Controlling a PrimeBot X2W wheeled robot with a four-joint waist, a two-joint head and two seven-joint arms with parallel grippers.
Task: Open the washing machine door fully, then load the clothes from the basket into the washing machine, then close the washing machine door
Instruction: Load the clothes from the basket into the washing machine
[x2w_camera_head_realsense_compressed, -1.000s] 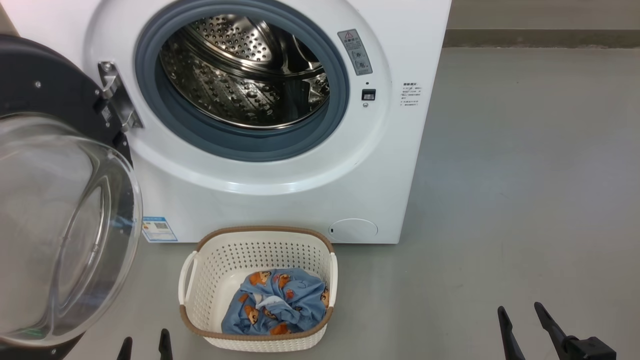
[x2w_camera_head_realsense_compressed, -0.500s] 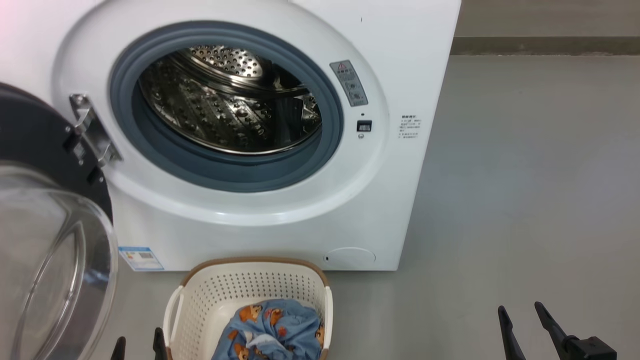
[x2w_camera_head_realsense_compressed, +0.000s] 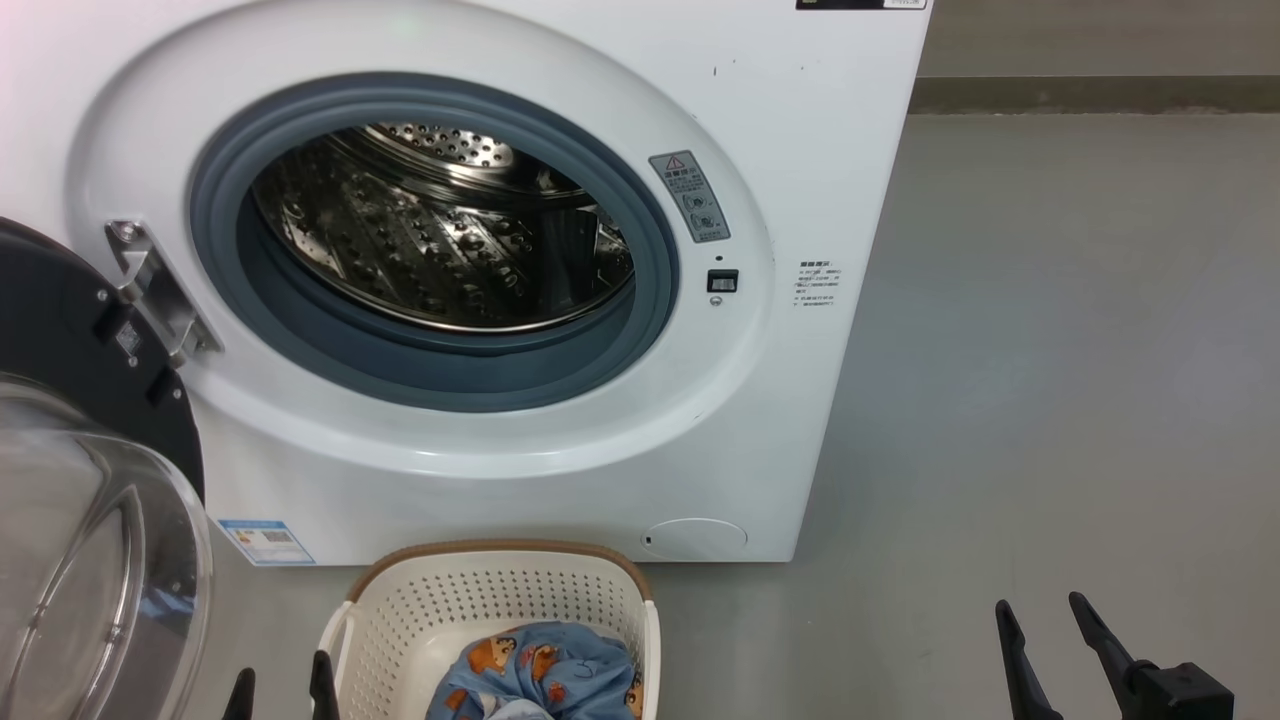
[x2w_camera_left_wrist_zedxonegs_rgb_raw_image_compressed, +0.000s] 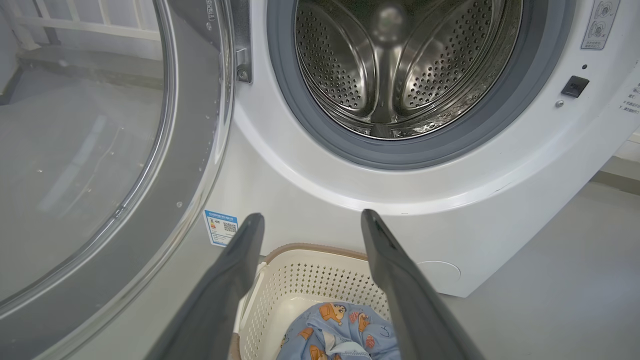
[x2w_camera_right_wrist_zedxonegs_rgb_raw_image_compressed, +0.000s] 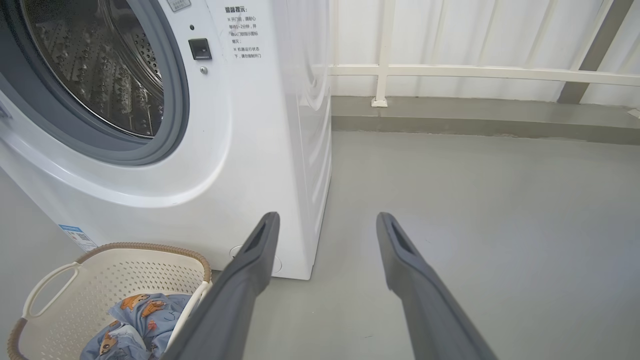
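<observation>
The white washing machine (x2w_camera_head_realsense_compressed: 800, 180) stands ahead, its steel drum (x2w_camera_head_realsense_compressed: 440, 240) bare. The washing machine door (x2w_camera_head_realsense_compressed: 80, 520) hangs swung out at the left on its hinge (x2w_camera_head_realsense_compressed: 150, 290); its glass (x2w_camera_left_wrist_zedxonegs_rgb_raw_image_compressed: 75, 150) takes up the left of the left wrist view. On the floor before the machine sits the cream basket (x2w_camera_head_realsense_compressed: 400, 620) with the light blue bear-print clothes (x2w_camera_head_realsense_compressed: 540, 670) inside. My left gripper (x2w_camera_head_realsense_compressed: 282, 688) is open beside the basket's left handle, its fingers (x2w_camera_left_wrist_zedxonegs_rgb_raw_image_compressed: 235, 270) above the basket (x2w_camera_left_wrist_zedxonegs_rgb_raw_image_compressed: 310, 275). Over bare floor at the right, my right gripper (x2w_camera_head_realsense_compressed: 1042, 615) is open.
Grey floor (x2w_camera_head_realsense_compressed: 1050, 400) spreads to the right of the machine. A low kerb and white railing (x2w_camera_right_wrist_zedxonegs_rgb_raw_image_compressed: 475, 75) run along the back wall. A blue label (x2w_camera_head_realsense_compressed: 265, 542) and a round filter cap (x2w_camera_head_realsense_compressed: 695, 538) mark the machine's lower front.
I have rolled forward toward the machine: machine and basket slide down the picture, and the basket is now cut by the bottom edge. Both grippers stay open and have moved along with me.
</observation>
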